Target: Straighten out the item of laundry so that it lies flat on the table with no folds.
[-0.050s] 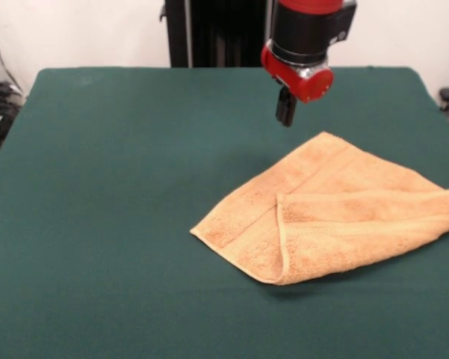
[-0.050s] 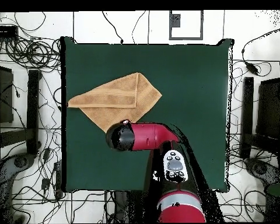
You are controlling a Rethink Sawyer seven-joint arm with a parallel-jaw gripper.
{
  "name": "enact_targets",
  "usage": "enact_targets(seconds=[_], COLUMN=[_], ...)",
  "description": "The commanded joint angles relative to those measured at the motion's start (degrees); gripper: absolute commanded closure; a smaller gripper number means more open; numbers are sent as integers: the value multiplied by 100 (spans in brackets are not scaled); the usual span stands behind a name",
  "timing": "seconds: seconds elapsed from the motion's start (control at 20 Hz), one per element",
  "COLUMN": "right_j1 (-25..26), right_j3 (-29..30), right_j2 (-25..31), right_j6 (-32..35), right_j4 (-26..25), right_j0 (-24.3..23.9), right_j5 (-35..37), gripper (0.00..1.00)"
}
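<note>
The item of laundry (image 1: 336, 209) is an orange-tan towel lying on the right half of the green table (image 1: 119, 187). It is folded: its right part is doubled over towards the middle, with a fold edge running down its centre, and one tip runs out of the picture at the right. In the overhead view the towel (image 2: 116, 100) lies at the table's (image 2: 189, 87) left side, one corner at the table edge. My gripper (image 1: 286, 109) hangs above the table just beyond the towel's far corner, apart from it and holding nothing. From overhead the arm's wrist (image 2: 122, 137) hides the gripper.
The red arm (image 2: 157, 135) reaches from the table's bottom edge over the towel's lower corner in the overhead view. Cables and dark stands (image 2: 31, 105) surround the table on the floor. A black column (image 1: 217, 34) stands behind the far table edge.
</note>
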Motion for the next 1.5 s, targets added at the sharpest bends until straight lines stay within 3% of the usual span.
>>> enact_targets(seconds=[0.05,0.25,0.9,1.5], right_j1=[349,354,746,1277], right_j3=[-818,-1338,-2131,-2624], right_j2=[285,173,111,-180], right_j6=[249,204,366,870], right_j4=[444,497,659,882], right_j0=[42,-8,-181,291], right_j5=[650,1244,1387,1197], gripper=[100,100,100,100])
